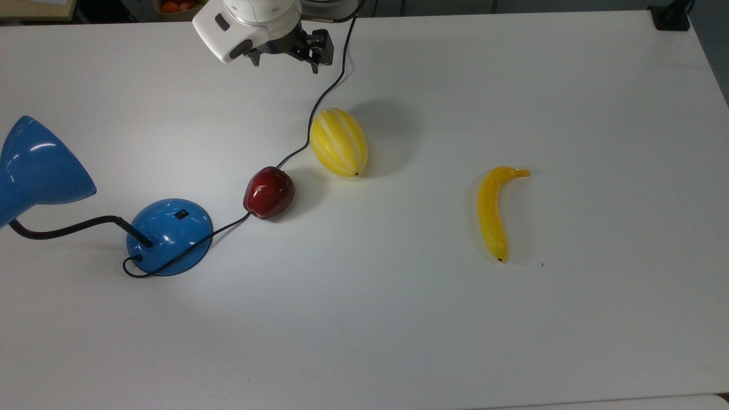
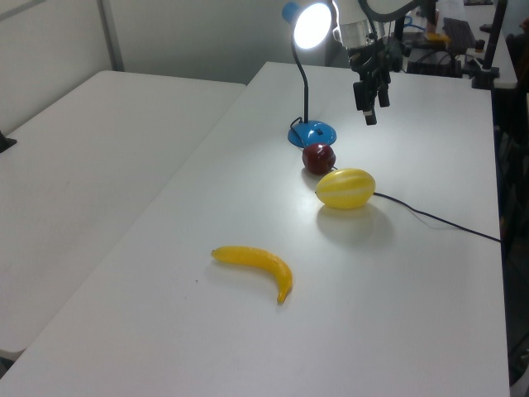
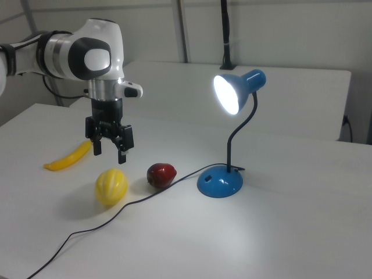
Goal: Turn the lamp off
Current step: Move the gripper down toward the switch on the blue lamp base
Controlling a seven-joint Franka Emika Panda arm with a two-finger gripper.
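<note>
The gripper [image 3: 109, 148] hangs above the white bench [image 1: 398, 319], its fingers apart and holding nothing. The lamp [image 3: 224, 145], lit, stands well apart from the gripper, to the right view's right of it; the red apple [image 3: 161, 175] lies between them, and the yellow melon [image 3: 111, 186] sits lower than the gripper and off to one side. The banana [image 3: 68, 157] lies beyond the gripper, on the side away from the lamp.

The domed base [image 1: 170, 235] is glossy, hard and probably slippery; the thin black neck [image 3: 241, 136] looks bendable, so a push on the shade [image 3: 239, 90] would likely tilt it rather than do any work. No grasp is needed. The contact point is the small black switch [image 1: 181, 214] on the dome's upper face, seemingly a rocker, though it is too small to be sure. A downward press with one fingertip suits it. The black cord [image 1: 327, 94] trails under the gripper and past the apple, and could snag.
</note>
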